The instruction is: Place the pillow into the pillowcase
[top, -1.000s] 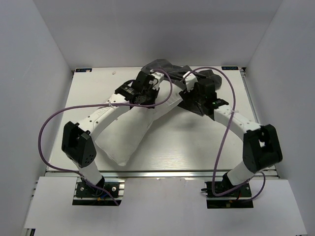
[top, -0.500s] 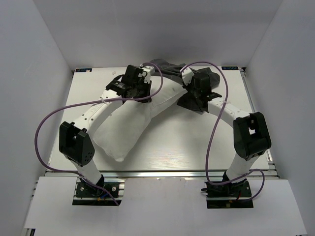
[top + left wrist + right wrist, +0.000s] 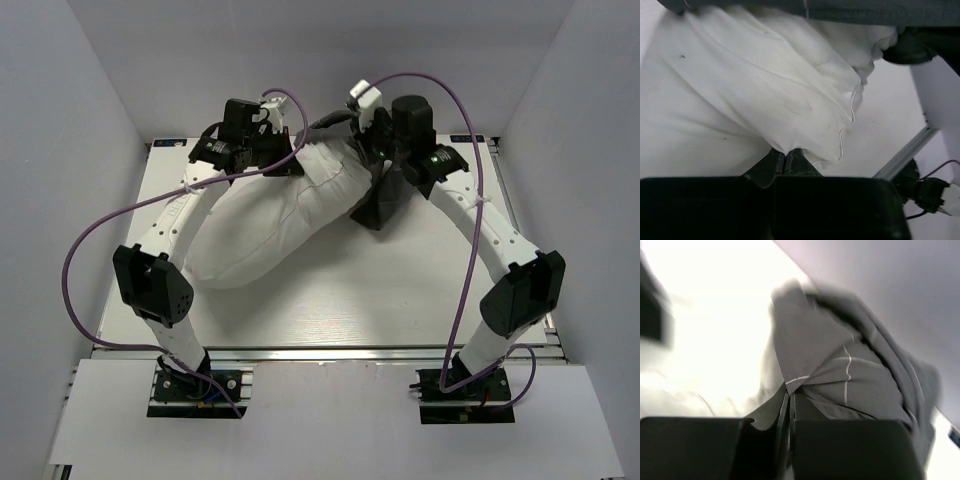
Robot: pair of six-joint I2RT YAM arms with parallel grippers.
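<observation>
Toward the far side of the bench (image 3: 400, 290), the pillow (image 3: 270, 215) lies diagonally, its far end meeting the pillowcase (image 3: 382, 207). The left tool (image 3: 786, 157) pinches pillow fabric, fully closed. The right tool (image 3: 790, 401) has just closed on pillowcase cloth, so pulling it over can probably begin.

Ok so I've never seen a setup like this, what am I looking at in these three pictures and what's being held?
These are two robot arms bolted to a white table. One picture looks down from above; the other two come from a camera on each wrist, so each shows its own gripper at the bottom. On the table lies a plump off-white pillow, its far end at a dark checked pillowcase. The left gripper is shut, pinching pillow fabric; the right gripper is shut on the pillowcase, though that picture is blurred.
</observation>
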